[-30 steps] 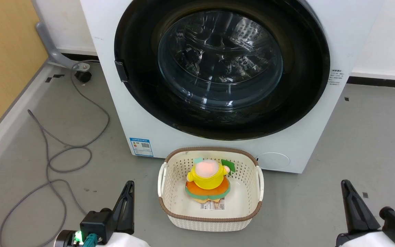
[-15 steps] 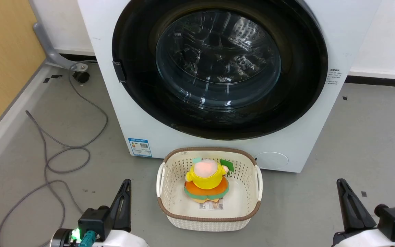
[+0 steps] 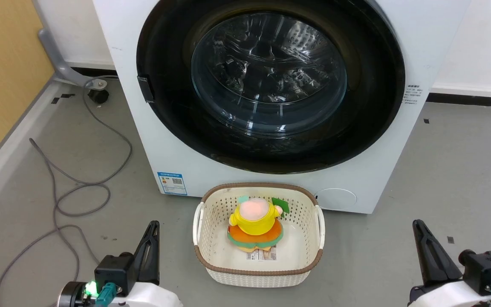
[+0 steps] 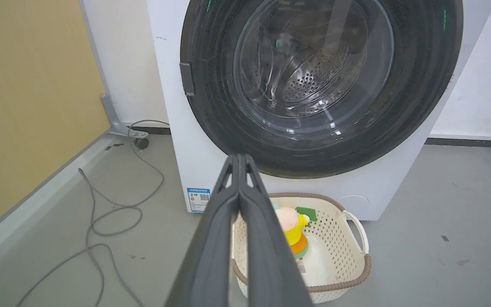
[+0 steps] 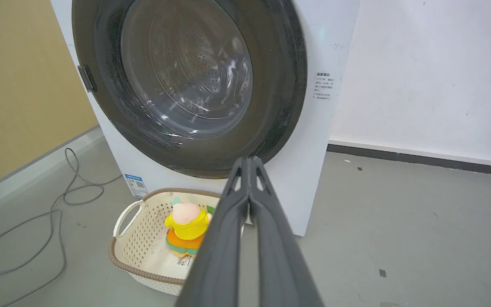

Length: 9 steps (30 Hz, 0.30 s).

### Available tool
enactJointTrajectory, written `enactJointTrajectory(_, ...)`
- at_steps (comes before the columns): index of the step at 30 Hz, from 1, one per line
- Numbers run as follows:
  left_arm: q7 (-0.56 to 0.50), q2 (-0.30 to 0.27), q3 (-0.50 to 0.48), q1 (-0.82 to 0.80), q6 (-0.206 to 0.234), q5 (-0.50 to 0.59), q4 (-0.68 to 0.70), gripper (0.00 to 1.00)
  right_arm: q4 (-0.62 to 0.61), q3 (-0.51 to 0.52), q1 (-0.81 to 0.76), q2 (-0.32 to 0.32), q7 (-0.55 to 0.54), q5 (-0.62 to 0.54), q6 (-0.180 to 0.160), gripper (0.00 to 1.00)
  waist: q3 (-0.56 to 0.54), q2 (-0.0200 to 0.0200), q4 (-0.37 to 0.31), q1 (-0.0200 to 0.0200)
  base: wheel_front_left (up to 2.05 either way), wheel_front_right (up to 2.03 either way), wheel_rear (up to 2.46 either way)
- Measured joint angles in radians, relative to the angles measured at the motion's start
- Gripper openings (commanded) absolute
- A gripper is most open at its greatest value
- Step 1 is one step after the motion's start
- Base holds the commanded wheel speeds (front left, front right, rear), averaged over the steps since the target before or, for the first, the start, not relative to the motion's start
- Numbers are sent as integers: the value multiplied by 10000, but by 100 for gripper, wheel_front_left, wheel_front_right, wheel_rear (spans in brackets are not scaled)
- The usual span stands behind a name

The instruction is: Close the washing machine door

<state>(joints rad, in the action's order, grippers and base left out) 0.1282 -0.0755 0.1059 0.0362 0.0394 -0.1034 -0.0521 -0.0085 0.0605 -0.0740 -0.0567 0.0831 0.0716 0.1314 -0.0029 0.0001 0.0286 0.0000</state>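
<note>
Door (image 3: pixel 270 81) seated flush in the washing machine (image 3: pixel 186 157) front; both grippers low and clear of it.
Left gripper (image 3: pixel 154 230) and right gripper (image 3: pixel 419 230) hover above the floor either side of the basket (image 3: pixel 258 273), fingers pressed together, holding nothing. The basket stands just before the machine with a toy (image 3: pixel 255 219) in it.

Round black washing machine door (image 3: pixel 375 85) — shut flush on white washing machine (image 3: pixel 164 154).
</note>
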Motion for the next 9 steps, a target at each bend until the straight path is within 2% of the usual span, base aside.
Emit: enactJointTrajectory(9,-184,15,-165,-6,-73,142,67,0,8,-73,26,0,-123,-102,0,0,4,0,-40,0,0,0,0)
